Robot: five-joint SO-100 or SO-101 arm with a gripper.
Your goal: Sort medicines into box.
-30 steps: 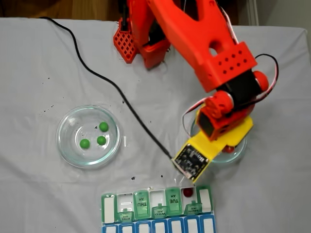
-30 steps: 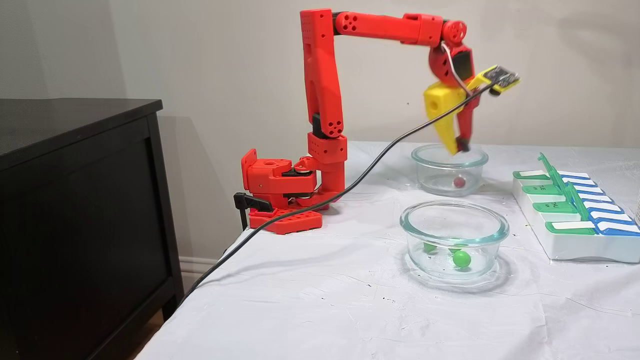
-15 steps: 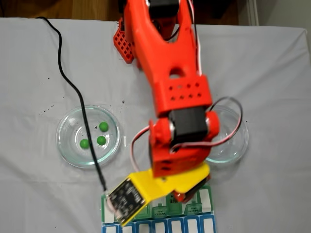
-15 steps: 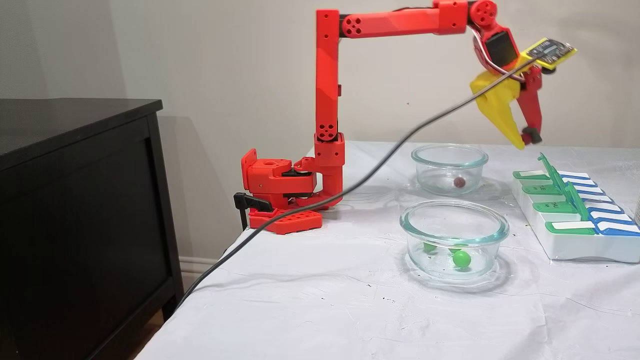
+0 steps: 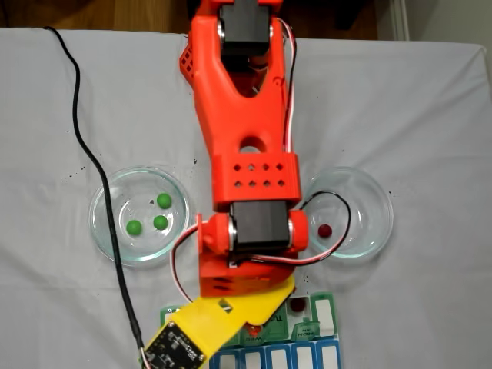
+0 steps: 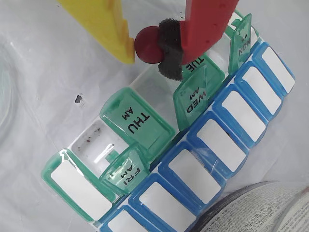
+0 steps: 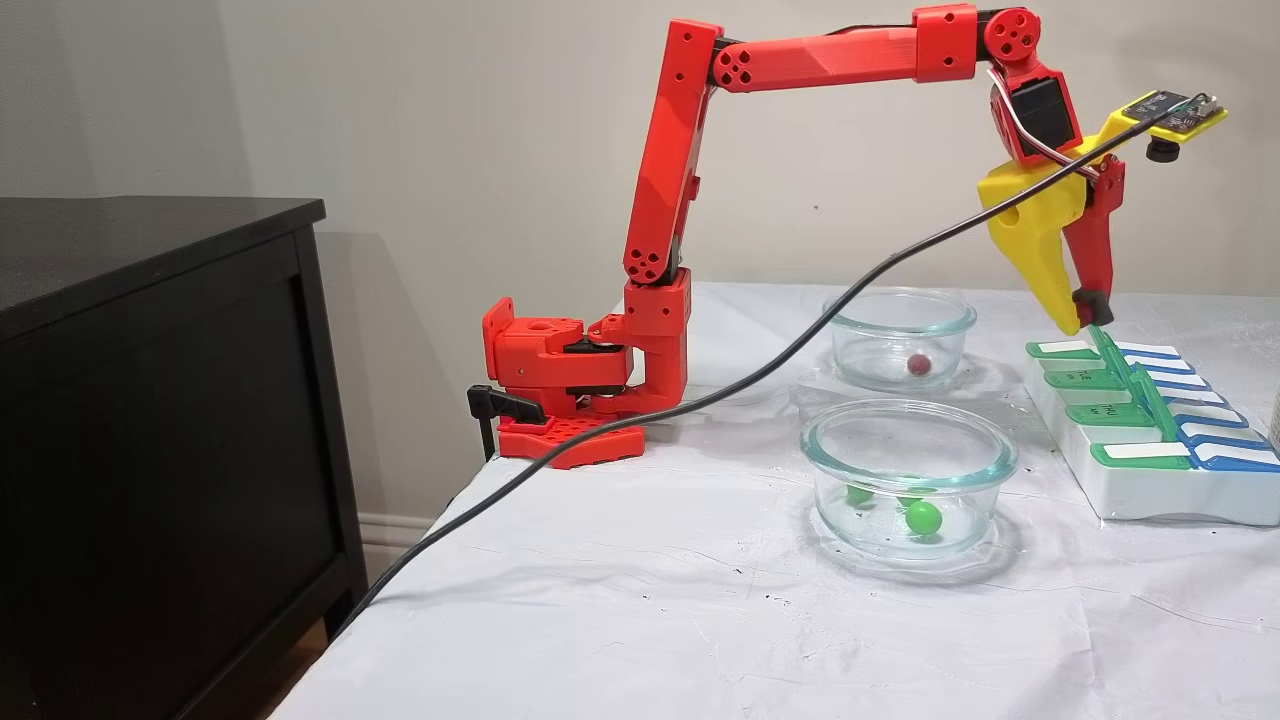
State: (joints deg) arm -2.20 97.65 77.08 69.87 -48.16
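My gripper (image 6: 147, 46) is closed down to the width of one dark red ball (image 6: 148, 44), pinched between my yellow finger (image 6: 104, 26) and the black foam pad (image 6: 169, 48) on my red finger, and in the wrist view it hangs over the open white cells of the pill organizer (image 6: 159, 145), between the THU AM lid (image 6: 135, 121) and the WED AM lid (image 6: 198, 99). In the side fixed view my fingertips sit just above the organizer's far end. From above, a second red ball (image 5: 298, 305) lies in an open cell, a third (image 5: 325, 229) sits in the right glass dish (image 5: 377, 219), and three green balls (image 5: 160, 222) rest in the left glass dish (image 5: 104, 231).
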